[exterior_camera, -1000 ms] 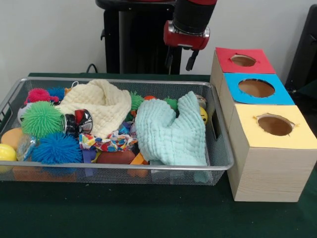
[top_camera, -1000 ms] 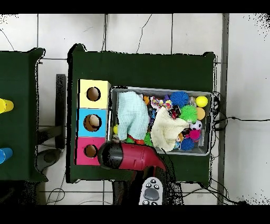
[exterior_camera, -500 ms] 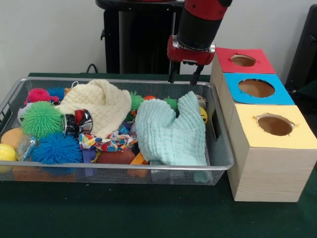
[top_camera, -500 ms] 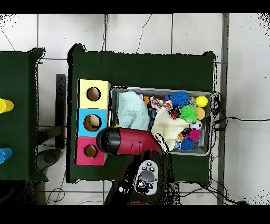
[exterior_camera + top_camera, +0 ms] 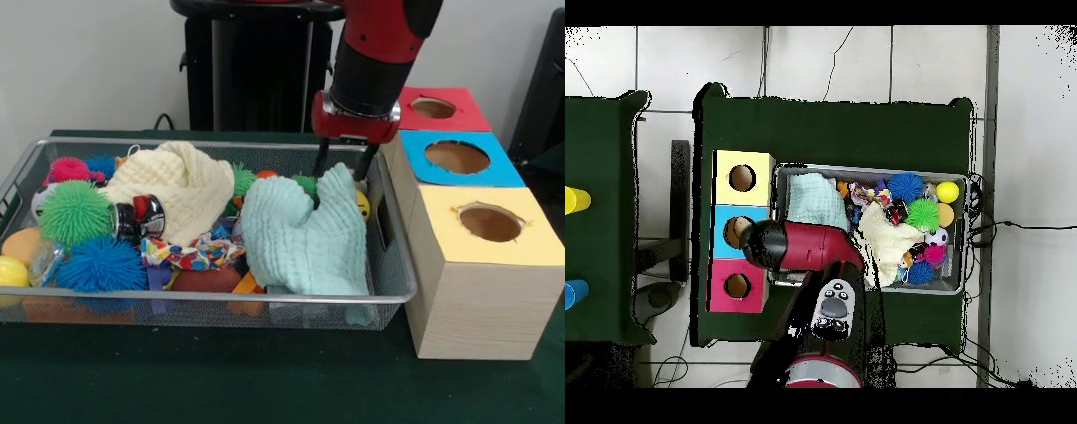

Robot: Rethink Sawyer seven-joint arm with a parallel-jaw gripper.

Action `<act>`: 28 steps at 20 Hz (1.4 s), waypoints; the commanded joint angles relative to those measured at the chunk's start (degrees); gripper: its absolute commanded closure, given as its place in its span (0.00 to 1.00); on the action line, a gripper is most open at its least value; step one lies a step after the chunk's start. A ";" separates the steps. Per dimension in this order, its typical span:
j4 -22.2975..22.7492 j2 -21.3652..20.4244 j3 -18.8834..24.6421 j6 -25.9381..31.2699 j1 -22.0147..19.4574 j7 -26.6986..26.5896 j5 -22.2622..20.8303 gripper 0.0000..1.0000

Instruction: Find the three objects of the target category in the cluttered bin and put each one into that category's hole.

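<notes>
1. The claw is hanging with its two fingers spread, gripping nothing, its tips at the far top edge of the mint-green cloth.
2. The wire bin is sitting on the green table, beside the row of three boxes.
3. The confetti-patterned scrap is lying near the bin's front, between the blue spiky ball and the mint-green cloth, well apart from the claw.
4. In the overhead view the red arm is covering the bin's box-side end.
</notes>
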 commanded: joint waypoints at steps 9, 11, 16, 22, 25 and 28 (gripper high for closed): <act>-13.23 9.86 -0.58 4.58 0.79 13.64 3.54 0.00; -13.58 10.29 -0.49 4.38 0.66 13.41 3.52 0.00; -13.47 11.00 -0.60 3.51 0.92 13.56 3.40 0.00; -12.16 11.85 -0.30 0.31 1.18 14.54 3.88 0.00; -12.27 12.36 -0.63 -0.41 1.53 14.86 4.09 0.00; -11.75 12.75 -0.32 -2.02 1.16 14.93 4.42 0.00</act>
